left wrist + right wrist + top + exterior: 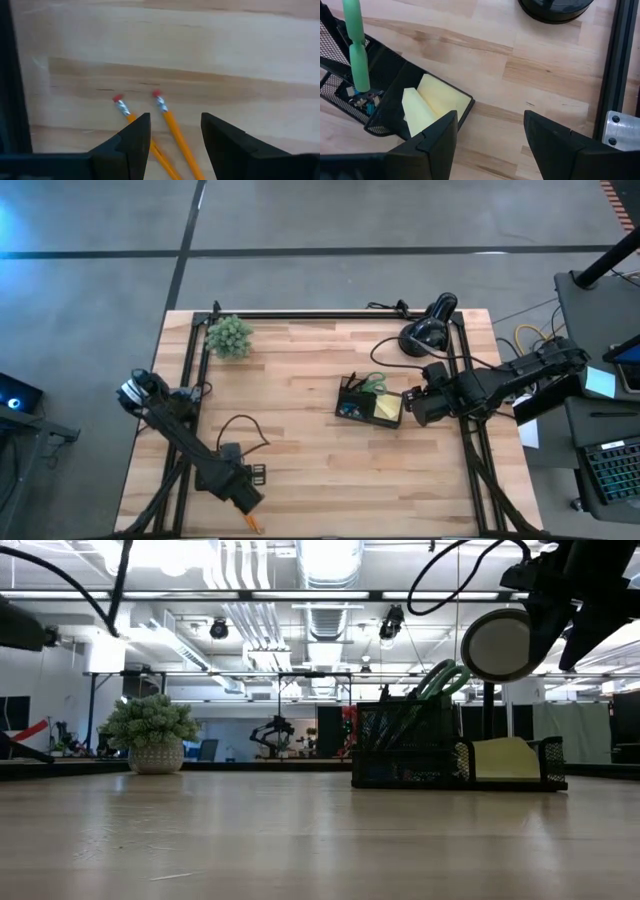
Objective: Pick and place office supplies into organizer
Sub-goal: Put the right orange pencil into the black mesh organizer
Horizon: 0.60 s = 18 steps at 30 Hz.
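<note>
The organizer (pixel 368 402) is a black mesh box right of the table's middle. In it stand green-handled scissors (pixel 356 47), with a yellow sticky-note pad (pixel 431 106) and a small blue piece (pixel 364 102). My right gripper (pixel 490 120) is open and hovers just right of the organizer, above bare wood. Two orange pencils with red erasers (pixel 171 125) (pixel 122 106) lie flat at the table's near-left edge. My left gripper (pixel 175 120) is open above them. One pencil runs between its fingers and the other passes under one finger. Pens are not clearly seen.
A black desk lamp (pixel 428 325) stands behind the organizer near the far right corner. A green plant (pixel 230 336) sits in a pot at the far left. Black frame rails (pixel 470 380) run along the table's sides. Bare wood (pixel 300 440) lies between the two arms.
</note>
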### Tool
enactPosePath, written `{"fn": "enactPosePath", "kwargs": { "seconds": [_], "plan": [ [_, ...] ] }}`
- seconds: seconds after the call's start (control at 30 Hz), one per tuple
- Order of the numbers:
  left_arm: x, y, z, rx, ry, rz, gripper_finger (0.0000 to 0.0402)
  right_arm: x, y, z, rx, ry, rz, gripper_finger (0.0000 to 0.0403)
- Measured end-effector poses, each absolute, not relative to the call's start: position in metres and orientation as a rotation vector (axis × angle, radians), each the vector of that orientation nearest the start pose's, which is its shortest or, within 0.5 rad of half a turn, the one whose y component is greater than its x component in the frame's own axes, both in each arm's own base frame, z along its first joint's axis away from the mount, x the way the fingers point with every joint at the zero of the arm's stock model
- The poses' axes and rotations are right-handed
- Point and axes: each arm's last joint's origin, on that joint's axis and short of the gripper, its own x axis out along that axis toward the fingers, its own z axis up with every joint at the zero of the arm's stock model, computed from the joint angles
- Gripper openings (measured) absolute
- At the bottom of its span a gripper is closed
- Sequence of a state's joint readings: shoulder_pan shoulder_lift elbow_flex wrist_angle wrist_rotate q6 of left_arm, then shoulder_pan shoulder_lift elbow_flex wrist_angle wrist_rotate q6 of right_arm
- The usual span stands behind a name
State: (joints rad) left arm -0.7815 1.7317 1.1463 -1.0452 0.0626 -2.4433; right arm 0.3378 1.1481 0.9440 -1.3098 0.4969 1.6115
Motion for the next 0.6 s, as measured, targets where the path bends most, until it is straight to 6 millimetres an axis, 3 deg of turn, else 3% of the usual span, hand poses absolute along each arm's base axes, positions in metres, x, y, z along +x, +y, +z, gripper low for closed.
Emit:
{"fn": "enactPosePath", "kwargs": {
  "seconds": [0.3, 0.6],
  "plan": [
    [0.208, -0.213, 0.160, -1.354, 1.272, 1.256, 0.0160, 0.164, 0.043, 0.258, 0.729, 0.878, -1.100, 0.0219],
    [0.204, -0.209, 0.152, -1.308, 1.315, 1.255, 0.0159, 0.164, 0.043, 0.258, 0.733, 0.879, -1.098, 0.0219]
  ]
}}
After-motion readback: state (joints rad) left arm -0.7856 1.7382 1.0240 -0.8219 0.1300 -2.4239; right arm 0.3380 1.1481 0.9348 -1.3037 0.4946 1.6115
